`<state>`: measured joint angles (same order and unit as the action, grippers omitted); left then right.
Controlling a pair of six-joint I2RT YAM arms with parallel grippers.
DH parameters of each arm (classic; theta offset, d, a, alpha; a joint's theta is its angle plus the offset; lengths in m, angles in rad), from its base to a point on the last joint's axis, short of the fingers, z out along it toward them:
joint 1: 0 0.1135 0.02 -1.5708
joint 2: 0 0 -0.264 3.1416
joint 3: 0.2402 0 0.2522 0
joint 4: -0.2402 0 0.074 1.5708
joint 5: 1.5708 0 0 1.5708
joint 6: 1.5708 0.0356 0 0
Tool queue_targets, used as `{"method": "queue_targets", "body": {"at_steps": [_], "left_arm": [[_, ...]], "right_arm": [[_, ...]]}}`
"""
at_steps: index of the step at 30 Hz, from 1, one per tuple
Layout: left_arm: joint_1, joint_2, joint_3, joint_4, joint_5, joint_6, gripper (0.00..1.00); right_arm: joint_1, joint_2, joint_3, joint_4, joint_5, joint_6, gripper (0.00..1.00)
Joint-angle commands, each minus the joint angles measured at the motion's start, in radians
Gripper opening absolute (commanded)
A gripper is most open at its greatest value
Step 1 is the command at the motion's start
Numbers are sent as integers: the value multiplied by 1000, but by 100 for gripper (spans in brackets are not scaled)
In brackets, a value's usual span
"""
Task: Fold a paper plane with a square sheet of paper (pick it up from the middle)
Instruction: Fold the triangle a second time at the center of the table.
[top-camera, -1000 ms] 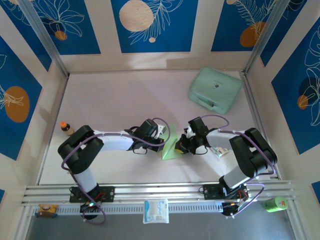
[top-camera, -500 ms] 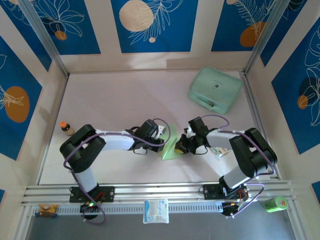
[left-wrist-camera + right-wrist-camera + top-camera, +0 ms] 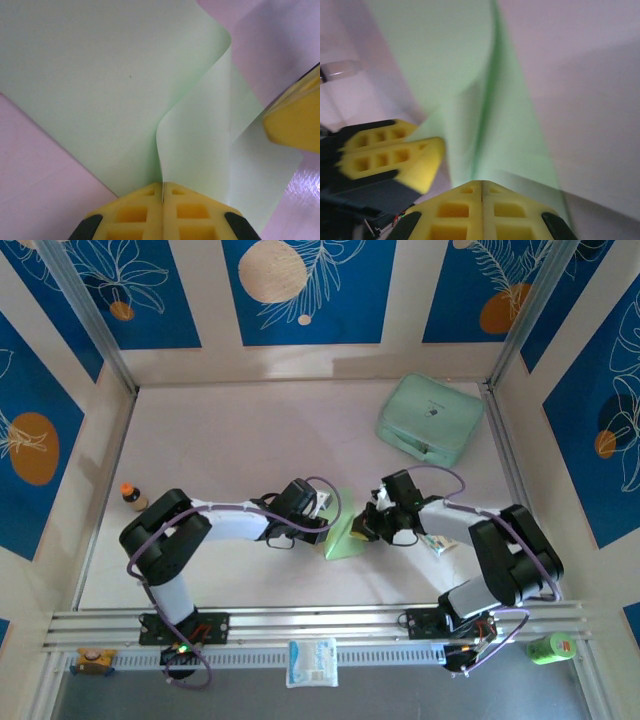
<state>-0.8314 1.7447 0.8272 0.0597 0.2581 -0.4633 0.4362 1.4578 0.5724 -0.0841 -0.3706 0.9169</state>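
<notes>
- Between both arms, the square sheet of paper [image 3: 345, 537] looks thin, floppy and easily torn.
- Clamped shut on it, the left gripper [image 3: 162, 192] pinches a fold, the right gripper [image 3: 481, 187] shut and empty just above the sheet; grip mid-crease, gently.

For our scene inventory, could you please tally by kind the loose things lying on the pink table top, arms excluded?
Paper: 1, the square sheet of paper
Cases: 1, the mint-green case
Bottles: 1, the orange-capped bottle
Packets: 1, the printed packet
Total: 4
</notes>
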Motion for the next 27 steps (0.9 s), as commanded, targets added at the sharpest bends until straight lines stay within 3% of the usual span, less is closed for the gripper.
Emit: {"method": "queue_targets", "body": {"at_steps": [1,15,27], "left_arm": [[10,18,19,-37,16,9,2],[10,27,23,-41,18,16,2],[12,32,26,-46,24,18,2]], "right_arm": [[9,-31,10,63,-49,8,0],[98,115,56,181,-69,49,0],[79,163,-13,194,-17,45,0]]}}
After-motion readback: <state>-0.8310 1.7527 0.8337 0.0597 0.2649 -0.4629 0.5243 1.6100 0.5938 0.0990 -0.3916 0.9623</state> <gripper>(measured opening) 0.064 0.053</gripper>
